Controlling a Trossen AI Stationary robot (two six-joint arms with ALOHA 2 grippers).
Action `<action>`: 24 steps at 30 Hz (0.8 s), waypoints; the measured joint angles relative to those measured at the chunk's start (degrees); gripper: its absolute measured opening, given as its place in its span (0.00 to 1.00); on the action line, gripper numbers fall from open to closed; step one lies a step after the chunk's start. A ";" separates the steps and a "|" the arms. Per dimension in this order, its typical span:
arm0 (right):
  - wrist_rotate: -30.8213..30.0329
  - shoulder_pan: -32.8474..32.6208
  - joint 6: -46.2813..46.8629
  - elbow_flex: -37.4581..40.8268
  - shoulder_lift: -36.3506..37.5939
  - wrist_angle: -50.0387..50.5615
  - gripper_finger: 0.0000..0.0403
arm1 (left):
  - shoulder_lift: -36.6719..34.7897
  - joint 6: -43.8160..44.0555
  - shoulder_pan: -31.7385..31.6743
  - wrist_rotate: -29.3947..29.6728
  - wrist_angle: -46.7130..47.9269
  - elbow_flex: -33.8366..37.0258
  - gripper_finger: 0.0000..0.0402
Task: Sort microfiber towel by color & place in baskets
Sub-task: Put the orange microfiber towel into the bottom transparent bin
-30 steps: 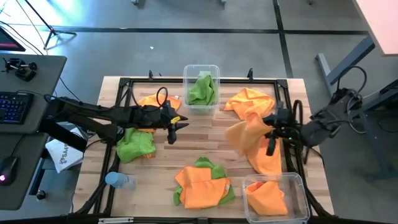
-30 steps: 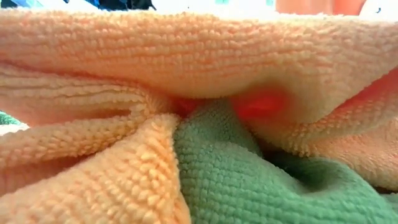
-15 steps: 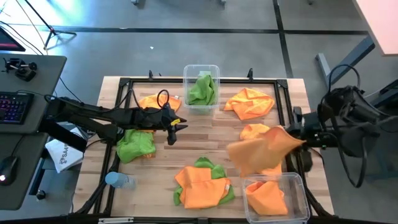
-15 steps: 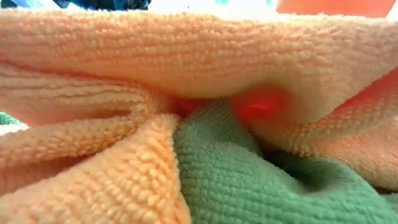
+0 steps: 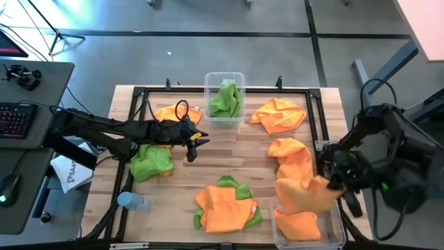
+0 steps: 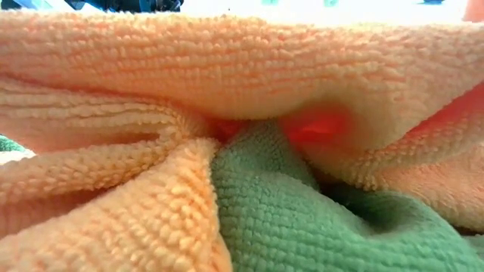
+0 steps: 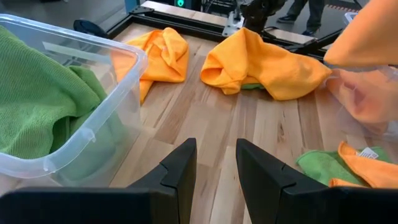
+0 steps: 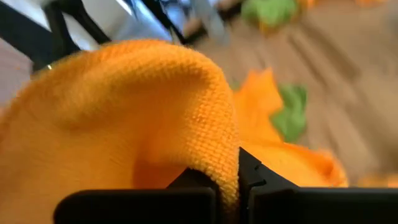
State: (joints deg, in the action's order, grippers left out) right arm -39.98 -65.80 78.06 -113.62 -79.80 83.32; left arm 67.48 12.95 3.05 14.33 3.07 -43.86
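A grey floor surrounds a wooden bench (image 5: 229,149) edged by a black frame, with a desk carrying a keyboard (image 5: 15,118) at 9 o'clock. At 12 o'clock on the bench a clear basket (image 5: 224,78) holds a green towel (image 5: 226,99). At 5 o'clock a second clear basket (image 5: 338,232) holds an orange towel (image 5: 298,226).

The right gripper (image 5: 331,182) hangs at 4 o'clock, just over the far edge of that second basket, its fingers (image 8: 255,171) pinched tight on a held orange towel (image 5: 305,194) that droops over the basket's rim. In the right wrist view the cloth drapes over the left finger only.

The left gripper (image 5: 192,144) sits left of centre, near the green basket, its fingers (image 7: 183,165) parted with nothing between them, above bare wood.

Loose towels on the bench: an orange one (image 5: 279,114) at 1 o'clock, another orange one (image 5: 292,154) at 3 o'clock, an orange one (image 5: 170,114) at 10 o'clock partly under the left arm, a green one (image 5: 150,161) at 8 o'clock, and at 6 o'clock a mixed pile (image 5: 225,205) of orange folded over green. The low view is filled by that pile's orange and green cloth. A blue-capped bottle (image 5: 132,201) lies at 7 o'clock.
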 joint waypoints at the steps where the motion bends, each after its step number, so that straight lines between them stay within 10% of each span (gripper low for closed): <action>1: 1.89 -0.54 2.35 0.02 -0.67 1.05 0.00 | 0.00 0.00 0.00 0.00 0.00 0.00 0.26; 10: 10.52 -6.49 17.02 0.07 -5.51 -1.36 0.00 | 0.00 -0.05 0.00 2.06 0.02 0.00 0.26; 24: -9.30 -19.01 13.03 0.07 -5.52 -12.43 0.00 | 0.00 0.44 -0.01 4.38 0.02 0.00 0.26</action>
State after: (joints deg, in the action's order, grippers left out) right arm -49.28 -84.82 91.09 -113.56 -85.32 70.89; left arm 67.48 13.39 3.04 18.71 3.09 -43.86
